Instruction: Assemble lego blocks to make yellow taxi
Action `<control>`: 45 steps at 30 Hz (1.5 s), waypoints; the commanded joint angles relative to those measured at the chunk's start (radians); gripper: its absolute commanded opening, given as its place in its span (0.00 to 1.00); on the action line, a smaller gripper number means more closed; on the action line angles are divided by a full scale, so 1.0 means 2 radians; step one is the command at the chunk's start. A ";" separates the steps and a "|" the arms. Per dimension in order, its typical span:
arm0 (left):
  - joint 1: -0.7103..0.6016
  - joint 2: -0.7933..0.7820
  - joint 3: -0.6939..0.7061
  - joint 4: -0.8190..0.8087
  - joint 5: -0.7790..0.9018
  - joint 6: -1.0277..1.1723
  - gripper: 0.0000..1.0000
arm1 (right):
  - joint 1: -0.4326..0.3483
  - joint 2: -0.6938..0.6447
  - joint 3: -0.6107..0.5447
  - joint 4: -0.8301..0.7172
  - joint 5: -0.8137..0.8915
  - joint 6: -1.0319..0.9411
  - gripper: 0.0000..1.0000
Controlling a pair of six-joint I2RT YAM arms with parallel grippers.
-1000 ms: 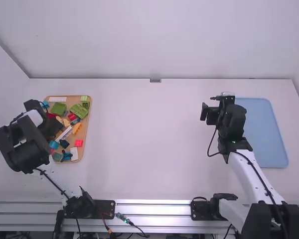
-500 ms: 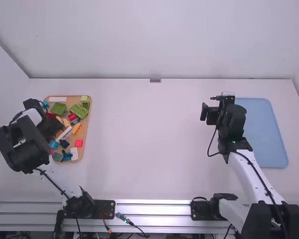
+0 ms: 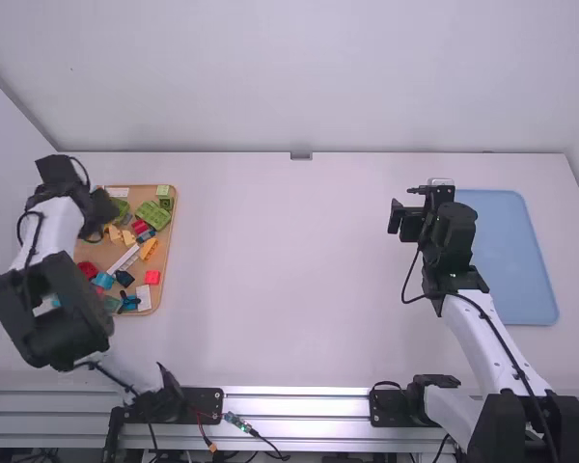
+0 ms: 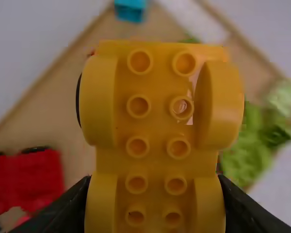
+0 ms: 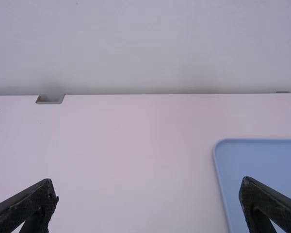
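Observation:
At the upper left of the high view my left gripper (image 3: 100, 214) hangs over the back left part of the block tray. In the left wrist view my left gripper (image 4: 155, 194) is shut on a yellow studded taxi piece (image 4: 157, 131) with rounded wheel-arch sides, which covers much of the tray behind it. My right gripper (image 3: 401, 218) stays beside the blue tray at the right in the high view; in the right wrist view my right gripper (image 5: 149, 194) has its fingers wide apart, with nothing between them.
The wooden tray (image 3: 160, 253) holds loose pieces, among them an orange one (image 3: 149, 248), a red block (image 3: 151, 277), a white bar (image 3: 124, 258) and green blocks (image 3: 154, 215). A blue tray (image 3: 511, 260) lies at the right.
The left arm has shifted up the picture and its gripper has lifted away from the tray's left part, uncovering a red piece there. The right arm has kept still.

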 commanded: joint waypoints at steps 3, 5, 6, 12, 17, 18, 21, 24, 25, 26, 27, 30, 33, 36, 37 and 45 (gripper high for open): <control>-0.115 -0.038 -0.055 0.032 0.007 0.060 0.02 | 0.004 0.002 0.010 0.000 -0.001 0.001 0.99; -0.170 -0.050 -0.079 0.058 0.005 0.095 0.02 | 0.004 0.002 0.010 0.000 0.000 0.001 0.99; -0.203 -0.056 -0.094 0.076 0.001 0.117 0.02 | 0.003 0.002 0.010 0.000 0.001 0.001 0.99; -0.338 -0.066 -0.158 0.151 -0.045 0.236 0.02 | -0.010 0.002 0.010 -0.001 0.001 0.001 0.99; -0.434 -0.063 -0.175 0.126 0.006 0.362 0.02 | -0.014 0.002 0.010 -0.002 -0.003 0.004 0.99; -0.443 -0.063 -0.175 0.119 0.013 0.377 0.02 | -0.014 0.002 0.010 -0.002 -0.002 0.004 0.99; -0.487 -0.063 -0.176 0.076 0.022 0.444 0.02 | -0.013 0.002 0.010 -0.003 -0.003 0.004 0.99; -0.520 -0.063 -0.177 0.042 0.021 0.491 0.02 | -0.013 0.002 0.010 -0.003 -0.002 0.004 0.99; -0.530 -0.062 -0.179 0.033 0.021 0.506 0.02 | -0.013 0.002 0.010 -0.003 -0.003 0.004 0.99; -0.533 -0.062 -0.180 0.033 0.021 0.509 0.02 | -0.013 0.002 0.010 -0.004 -0.002 0.005 0.99; -0.536 -0.060 -0.183 0.035 0.021 0.517 0.02 | -0.013 0.002 0.010 -0.004 -0.003 0.004 0.99; -0.537 -0.049 -0.188 0.039 0.041 0.531 0.02 | -0.013 0.002 0.010 -0.006 -0.002 0.004 0.99; -0.534 -0.038 -0.187 0.033 0.057 0.528 0.02 | -0.013 0.002 0.010 -0.008 -0.002 0.004 0.99; -0.534 -0.031 -0.187 0.031 0.059 0.524 0.02 | -0.013 0.002 0.010 -0.010 -0.002 0.004 0.99; -0.534 -0.029 -0.187 0.030 0.060 0.522 0.01 | -0.013 0.002 0.010 -0.010 -0.003 0.004 0.99; -0.535 0.005 -0.187 0.039 0.071 0.513 0.02 | -0.013 0.002 0.010 -0.010 -0.003 0.004 0.99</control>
